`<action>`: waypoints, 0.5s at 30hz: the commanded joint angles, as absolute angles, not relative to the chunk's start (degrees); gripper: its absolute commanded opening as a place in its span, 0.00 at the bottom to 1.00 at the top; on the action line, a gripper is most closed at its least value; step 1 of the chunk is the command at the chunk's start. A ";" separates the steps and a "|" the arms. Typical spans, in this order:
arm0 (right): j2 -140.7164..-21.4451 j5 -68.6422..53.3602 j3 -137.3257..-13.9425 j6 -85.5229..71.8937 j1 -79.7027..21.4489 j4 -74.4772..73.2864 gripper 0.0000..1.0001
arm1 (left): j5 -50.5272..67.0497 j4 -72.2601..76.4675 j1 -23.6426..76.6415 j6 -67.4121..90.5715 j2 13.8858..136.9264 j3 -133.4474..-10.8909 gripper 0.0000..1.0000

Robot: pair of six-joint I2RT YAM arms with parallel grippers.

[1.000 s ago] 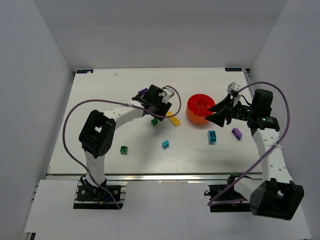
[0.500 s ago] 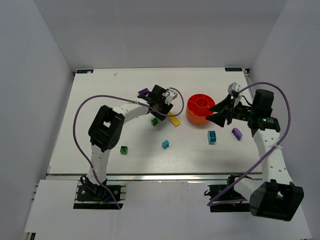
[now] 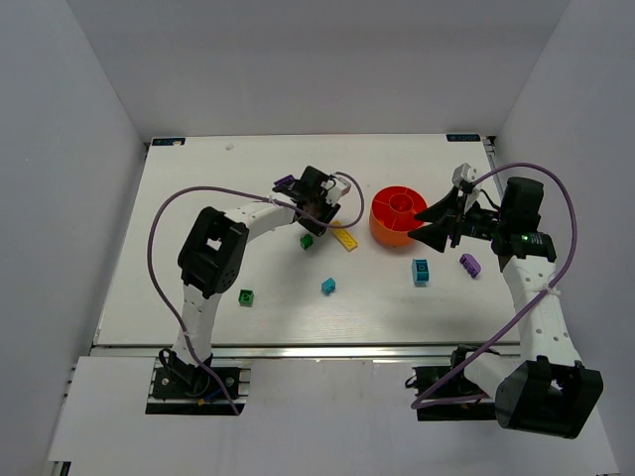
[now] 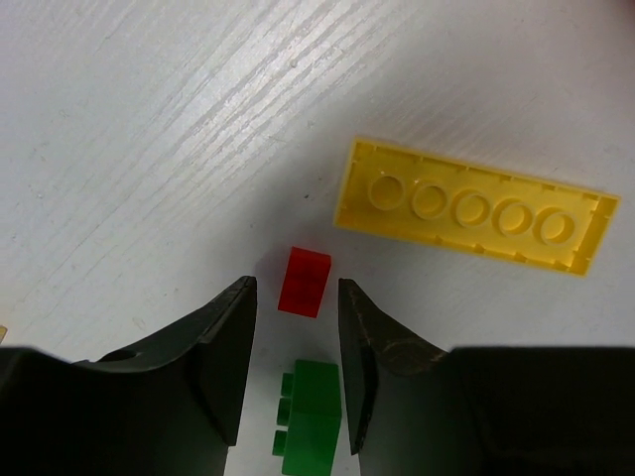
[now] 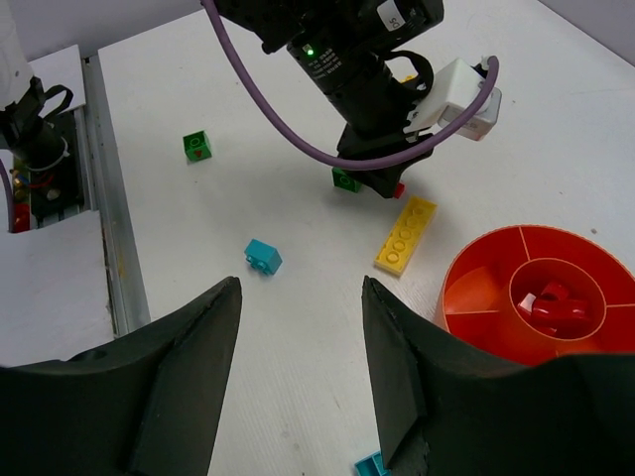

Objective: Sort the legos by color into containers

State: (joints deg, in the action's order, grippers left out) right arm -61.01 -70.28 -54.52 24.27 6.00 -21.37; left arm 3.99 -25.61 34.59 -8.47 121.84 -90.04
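Left gripper (image 4: 295, 297), fingers apart, frames a small red brick (image 4: 305, 282) lying just beside the yellow plate's (image 4: 474, 205) end; the brick's long axis runs with the gap; right gripper (image 5: 298, 297), also spread, hangs farther from the plate.

Both arms — left arm (image 3: 211, 253) and right arm (image 3: 536, 307) — pair white links with chunky black joint housings. A purple cable (image 5: 288, 136) loops along each (a small green light (image 3: 523, 237) glows near the left wrist). The fingers (image 4: 223, 347) are matte black — broad, tapered.
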 commanded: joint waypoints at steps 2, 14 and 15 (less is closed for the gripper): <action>-60.64 -71.98 -54.93 24.61 6.42 -21.53 0.57 | 3.95 -26.28 34.37 -9.23 122.78 -93.34 0.47; -61.00 -71.98 -54.84 24.70 6.33 -21.27 0.57 | 3.96 -26.10 34.37 -9.14 123.31 -92.37 0.37; -61.08 -71.90 -54.76 24.70 6.50 -21.27 0.57 | 3.87 -26.02 34.37 -9.14 123.14 -92.20 0.34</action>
State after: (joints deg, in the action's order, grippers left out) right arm -61.10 -70.72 -54.52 24.29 6.04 -21.37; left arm 3.86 -25.58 34.57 -8.71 123.90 -91.66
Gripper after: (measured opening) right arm 0.569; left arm 0.355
